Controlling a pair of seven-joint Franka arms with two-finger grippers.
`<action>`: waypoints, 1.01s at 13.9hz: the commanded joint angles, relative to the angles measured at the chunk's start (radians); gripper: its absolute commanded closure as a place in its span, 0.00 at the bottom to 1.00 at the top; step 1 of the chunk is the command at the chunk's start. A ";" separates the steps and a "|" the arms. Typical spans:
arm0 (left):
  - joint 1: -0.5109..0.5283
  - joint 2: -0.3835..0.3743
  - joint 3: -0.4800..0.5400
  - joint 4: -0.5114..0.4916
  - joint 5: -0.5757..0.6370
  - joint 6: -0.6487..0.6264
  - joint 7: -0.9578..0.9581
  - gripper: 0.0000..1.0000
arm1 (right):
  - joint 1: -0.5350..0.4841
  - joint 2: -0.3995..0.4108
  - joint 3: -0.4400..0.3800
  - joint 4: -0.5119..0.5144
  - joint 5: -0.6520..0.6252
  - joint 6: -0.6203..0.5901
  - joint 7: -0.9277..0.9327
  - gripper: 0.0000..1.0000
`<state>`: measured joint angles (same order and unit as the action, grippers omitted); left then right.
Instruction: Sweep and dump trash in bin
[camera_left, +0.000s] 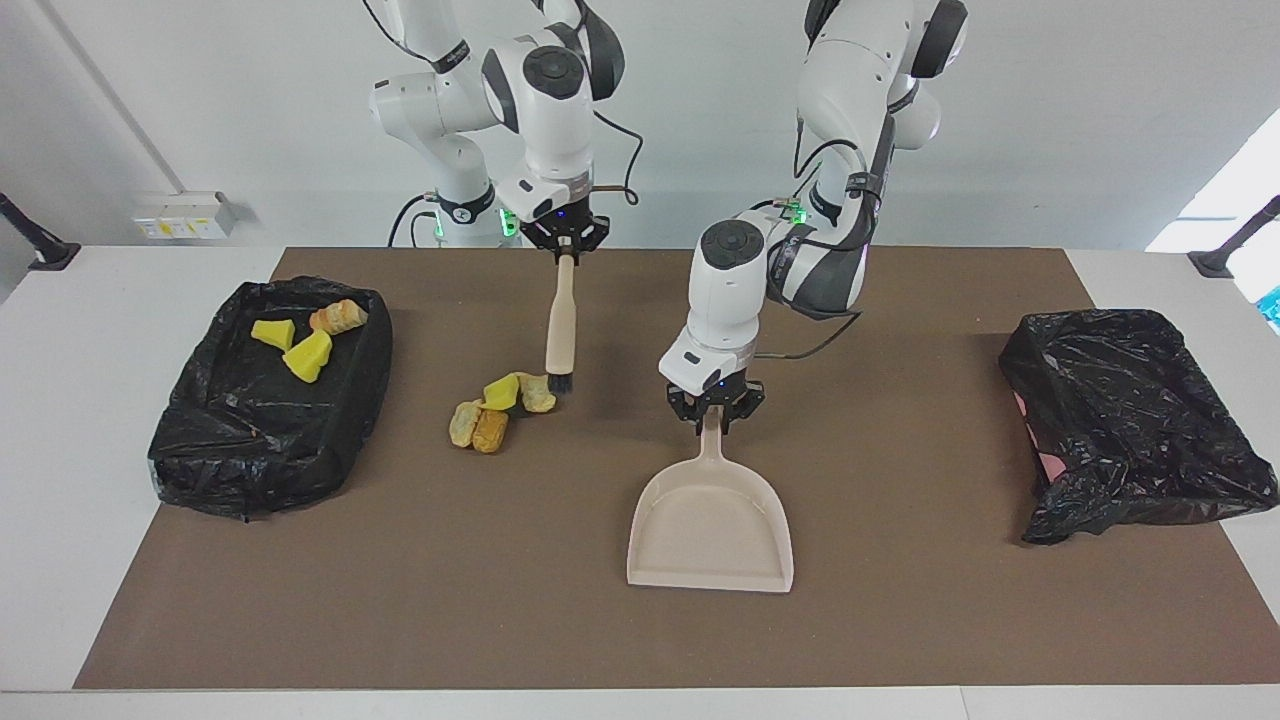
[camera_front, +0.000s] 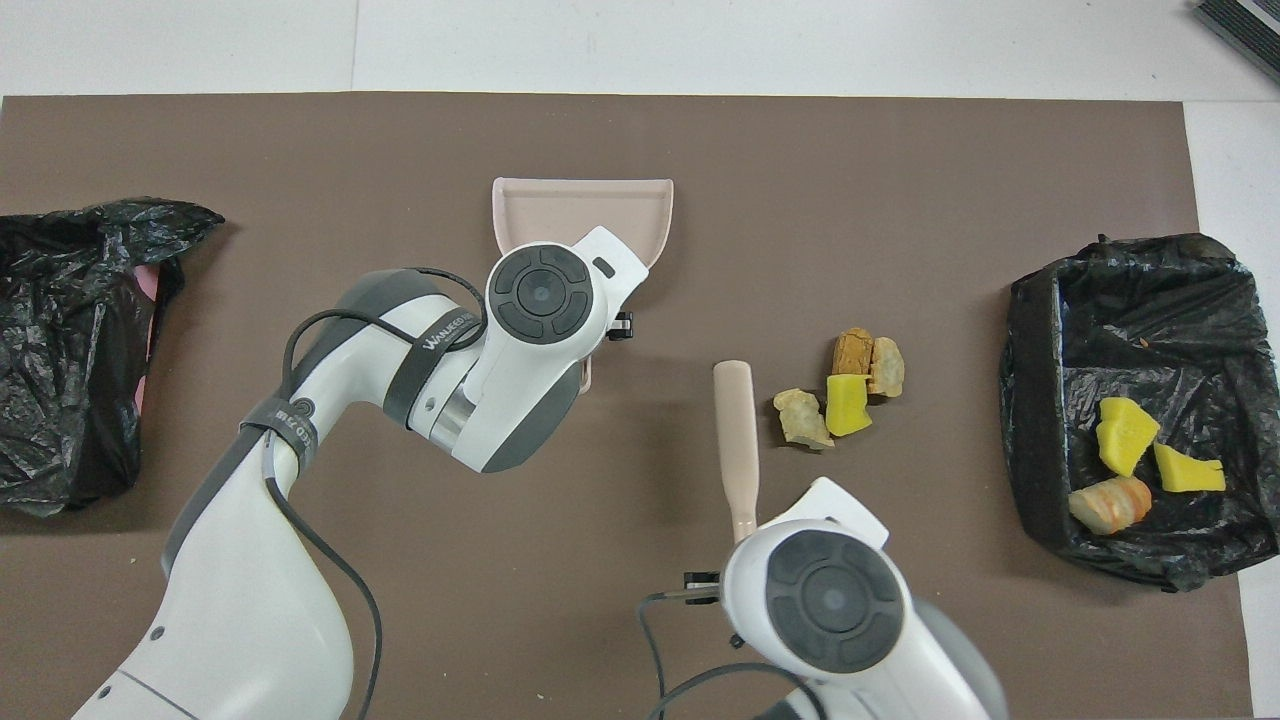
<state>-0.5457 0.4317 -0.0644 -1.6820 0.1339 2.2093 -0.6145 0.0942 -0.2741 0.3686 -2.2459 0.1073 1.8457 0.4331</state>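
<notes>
A pile of trash (camera_left: 497, 410) (camera_front: 846, 391), yellow sponge chunks and tan lumps, lies on the brown mat. My right gripper (camera_left: 566, 250) is shut on the handle of the beige hand brush (camera_left: 561, 325) (camera_front: 737, 440). The brush's dark bristles (camera_left: 558, 381) hang in the air near the pile. My left gripper (camera_left: 712, 415) is closing on the handle of the beige dustpan (camera_left: 712, 520) (camera_front: 580, 205). The pan lies flat on the mat, apart from the pile toward the left arm's end, its mouth pointing away from the robots. In the overhead view both grippers are hidden under their wrists.
A bin lined with a black bag (camera_left: 260, 450) (camera_front: 1040, 420) stands at the right arm's end and holds three scraps (camera_left: 305, 340) (camera_front: 1140, 460). Another black bag (camera_left: 1130, 420) (camera_front: 70, 350) with some pink showing lies at the left arm's end. The brown mat (camera_left: 900, 600) covers the table's middle.
</notes>
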 joint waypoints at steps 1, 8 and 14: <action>-0.014 -0.002 0.014 -0.010 0.021 0.006 0.010 1.00 | -0.176 -0.014 0.013 -0.015 -0.046 -0.017 -0.201 1.00; 0.021 -0.083 0.021 0.005 0.021 -0.140 0.175 1.00 | -0.329 0.101 0.018 -0.049 -0.277 0.018 -0.373 1.00; 0.053 -0.159 0.023 -0.004 0.023 -0.298 0.485 1.00 | -0.295 0.197 0.024 -0.070 -0.223 0.061 -0.367 1.00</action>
<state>-0.5073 0.3103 -0.0384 -1.6672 0.1381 1.9499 -0.2292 -0.2117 -0.0941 0.3794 -2.3082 -0.1614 1.8842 0.0861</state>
